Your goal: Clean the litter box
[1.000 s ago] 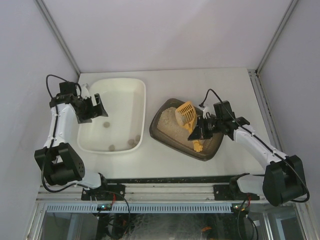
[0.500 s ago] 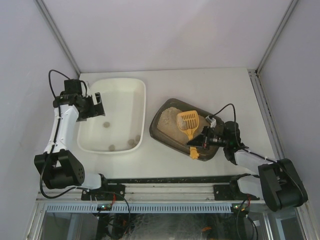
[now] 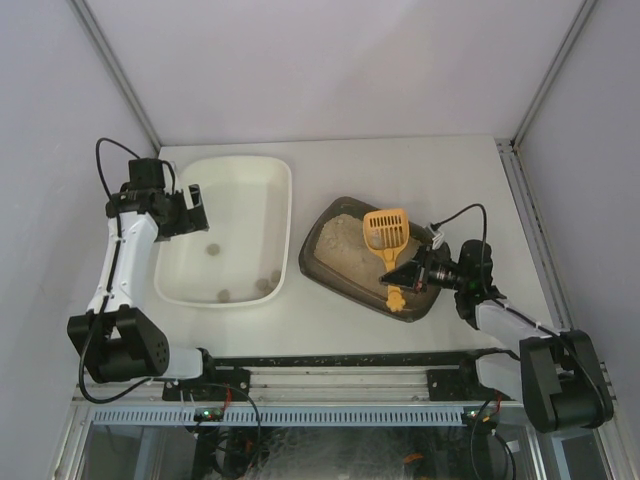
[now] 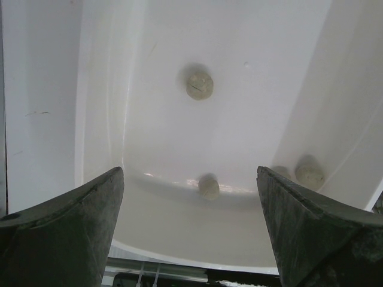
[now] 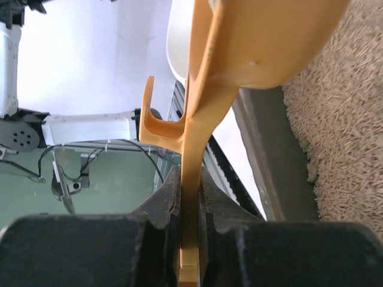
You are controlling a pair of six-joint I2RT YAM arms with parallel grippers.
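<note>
Top view: litter box (image 3: 309,266) sitting right of centre on tabletop (image 3: 440,170), holding beige litter (image 3: 340,250). White tub (image 3: 235,215) lying to its left, holding several grey clumps (image 3: 212,250).
Left wrist: left pincer (image 4: 190,227) hanging wide over the tub, gripping nothing.
Right wrist: right pincer (image 5: 190,209) clamping the yellow scoop (image 5: 197,137) by its handle, at the litter box's edge.

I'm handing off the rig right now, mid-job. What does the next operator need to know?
Left gripper: open, empty, over the far left part of the large white rectangular plastic tub.
Right gripper: shut on the handle of the yellow-orange slotted plastic scoop; its head is above the litter and holds a greyish clump.
The dark grey-brown plastic litter box with beige litter sits right of the tub.
Done: several grey-brown clumps lie in the tub.
Left: I cannot tell whether clumps remain in the litter; sift again to check.
</note>
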